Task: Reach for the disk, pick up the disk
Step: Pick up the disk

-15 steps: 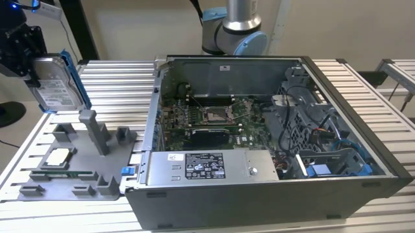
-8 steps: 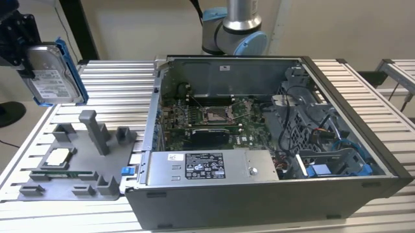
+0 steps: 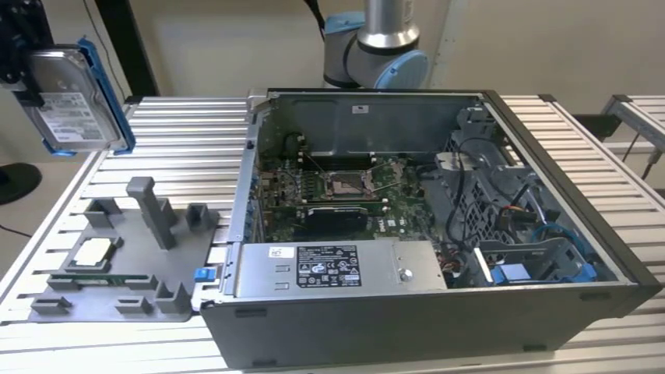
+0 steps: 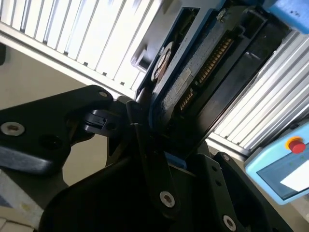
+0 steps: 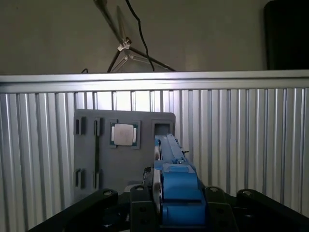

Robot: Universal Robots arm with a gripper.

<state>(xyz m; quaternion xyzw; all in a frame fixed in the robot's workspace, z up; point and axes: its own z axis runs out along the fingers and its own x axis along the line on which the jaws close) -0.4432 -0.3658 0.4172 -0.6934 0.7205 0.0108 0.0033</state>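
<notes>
Evidently the gripper (image 5: 176, 209) held the flat, blue-bracketed silver-grey metal disk (image 3: 73, 97) clamped between its jaws, aloft: pick-up seemingly done, needing steadiness.

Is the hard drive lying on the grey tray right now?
No, the hard drive hangs upright in the tool, clear above the grey tray.

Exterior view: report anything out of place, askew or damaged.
The disk is off the table, hanging upright at the exterior view's left, clamped in the gripper. That fits a pick-up. The computer case lies open on its side, with its boards and cables exposed. Nothing looks spilled or broken.
</notes>
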